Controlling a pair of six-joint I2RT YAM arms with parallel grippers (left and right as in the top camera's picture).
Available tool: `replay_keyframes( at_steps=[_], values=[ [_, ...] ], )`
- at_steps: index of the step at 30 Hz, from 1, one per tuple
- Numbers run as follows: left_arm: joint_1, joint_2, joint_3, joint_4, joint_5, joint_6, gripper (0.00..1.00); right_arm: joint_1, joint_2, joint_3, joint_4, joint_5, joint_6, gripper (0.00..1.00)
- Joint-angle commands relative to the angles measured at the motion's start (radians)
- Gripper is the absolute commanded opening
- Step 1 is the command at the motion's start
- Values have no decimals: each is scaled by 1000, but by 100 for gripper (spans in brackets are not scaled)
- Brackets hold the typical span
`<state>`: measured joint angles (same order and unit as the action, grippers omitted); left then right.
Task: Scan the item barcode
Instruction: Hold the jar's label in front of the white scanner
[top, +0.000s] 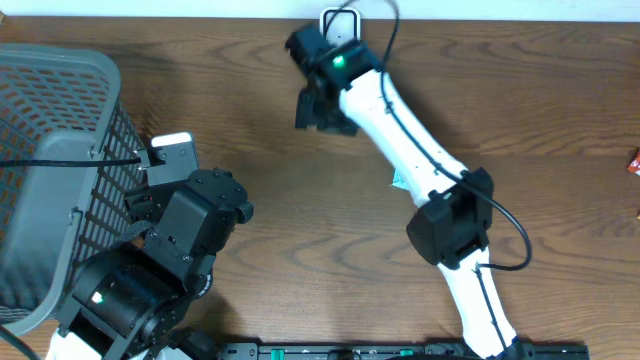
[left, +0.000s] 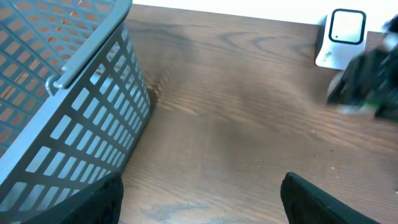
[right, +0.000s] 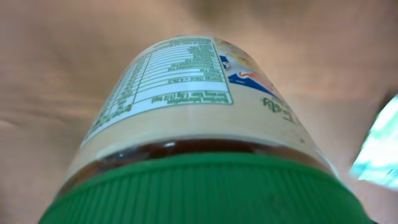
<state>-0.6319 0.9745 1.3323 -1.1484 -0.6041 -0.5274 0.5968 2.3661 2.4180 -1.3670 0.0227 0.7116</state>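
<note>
- overhead: a grey plastic basket (top: 60, 100) stands at the left end of the wooden table (top: 250, 100).
- the left arm (top: 190, 225) sits at the near left corner, its black wrist close against the basket's wall.
- the white right arm (top: 400, 130) reaches from the near edge up to the far middle of the table.
- the right gripper (top: 325, 112) is a dark shape just on the near side of a white barcode scanner (top: 340, 20), which stands at the far edge.
- from above no item shows under that gripper.
- a small red item (top: 633, 160) lies at the right edge, well apart from both arms.
- left wrist: the left gripper (left: 199, 199) is spread wide, with only bare wood between its two dark fingers (left: 93, 205).
- the basket's latticed wall fills the left of this view. the scanner's square window faces the camera at the top right, with the right gripper a dark blur just beside it.
- right wrist: a bottle (right: 186, 99) fills the view, its green ribbed cap (right: 199, 186) nearest the lens.
- the bottle's printed label (right: 168, 74) faces up, with a white table of small text. no barcode can be made out.
- the table is a blur behind it.
- no finger shows here, so i cannot tell whether the right gripper clasps the bottle or stands spread around it.
</note>
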Motion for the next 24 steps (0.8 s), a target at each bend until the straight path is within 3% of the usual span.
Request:
replay_keyframes(
  at_steps=[1,9,14,24],
  values=[
    [2,-2,0,-3,-5,-10,81,-25,-6,105,50,162,-162,51],
    [2,-2,0,-3,-5,-10,82,-33,-5,90,364,426,-342,50],
    [2,-2,0,-3,-5,-10,81,-34,-5,64,541,534,-358,50],
    [2,-2,0,-3,-5,-10,81,-43,-5,58,629,563,-357,48]
  ],
)
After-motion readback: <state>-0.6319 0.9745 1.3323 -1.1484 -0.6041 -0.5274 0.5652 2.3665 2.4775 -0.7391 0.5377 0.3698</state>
